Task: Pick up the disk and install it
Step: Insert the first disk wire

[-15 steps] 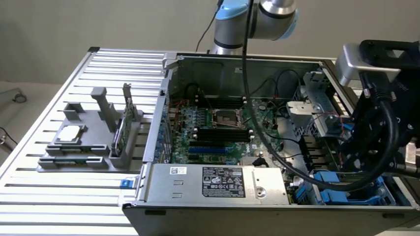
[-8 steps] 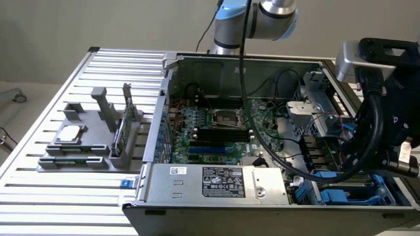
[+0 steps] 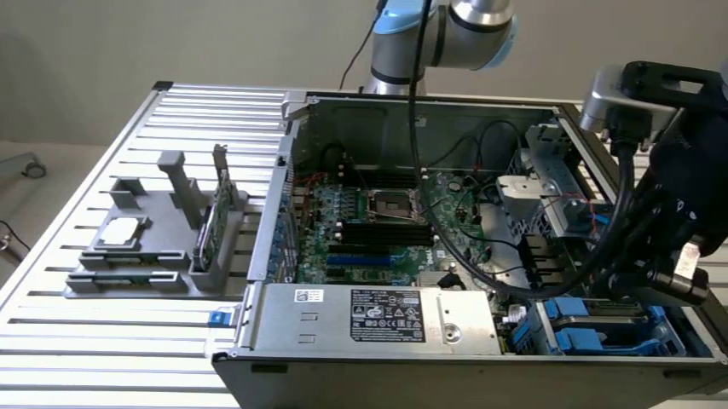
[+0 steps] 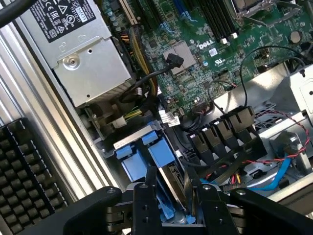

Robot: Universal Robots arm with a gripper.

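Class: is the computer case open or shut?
Open: the computer case has no cover on its upward side, so the motherboard and power supply lie exposed.

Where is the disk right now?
In the exterior view's lower right, the disk is in a corner bay of the case, beside the power supply, below the hand.

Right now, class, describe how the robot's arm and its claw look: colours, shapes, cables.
The arm is a silver-grey metal tube with a light blue joint cap and a black cable running down from it. Its wrist end is bulky and black with a silver cylinder. The claw is matt black with two flat, straight fingers.
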